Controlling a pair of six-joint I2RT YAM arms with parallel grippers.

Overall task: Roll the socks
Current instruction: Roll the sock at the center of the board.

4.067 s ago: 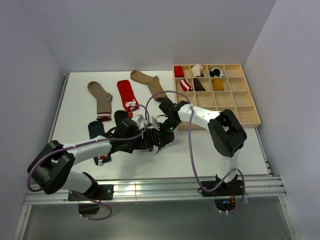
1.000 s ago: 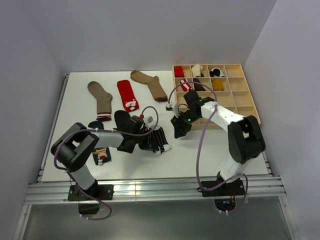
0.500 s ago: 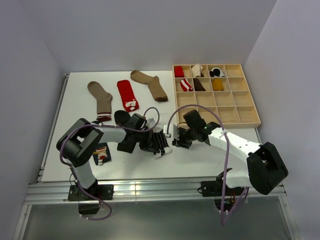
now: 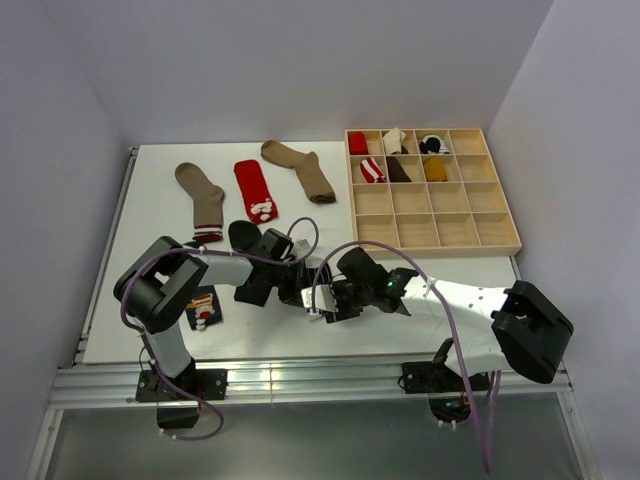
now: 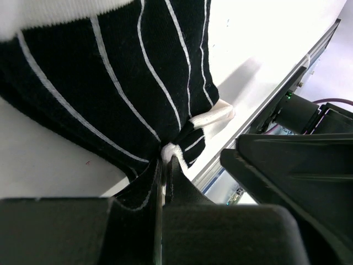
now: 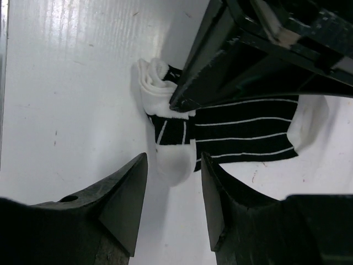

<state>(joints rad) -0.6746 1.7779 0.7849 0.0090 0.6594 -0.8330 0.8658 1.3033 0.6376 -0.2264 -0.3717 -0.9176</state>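
Black knit with thin white stripes and a white toe, the striped sock (image 6: 242, 132) lies partly folded on the white desk (image 6: 66, 83), near its front middle, between the two arms. The left pincer (image 5: 164, 165) is pressed together on a bunched, white-edged fold of it, pinning that spot down. The right pincer (image 6: 171, 204) hangs just above the white toe end with its jaws spread, one on either side and nothing gripped. The step in hand looks like taking that free end to turn it over. Done well, the right jaws would drop squarely over the toe, close on fabric alone and clear of the left pincer, then roll toward the anchored fold while the left hold keeps the layers from sliding. Closing too high would likely catch only the top layer. A second ago the right arm was up by the front corner of the partitioned wooden tray (image 4: 435, 250), well apart from the sock; it has since swung down and across to it — while the left pincer has kept its pinch in place.
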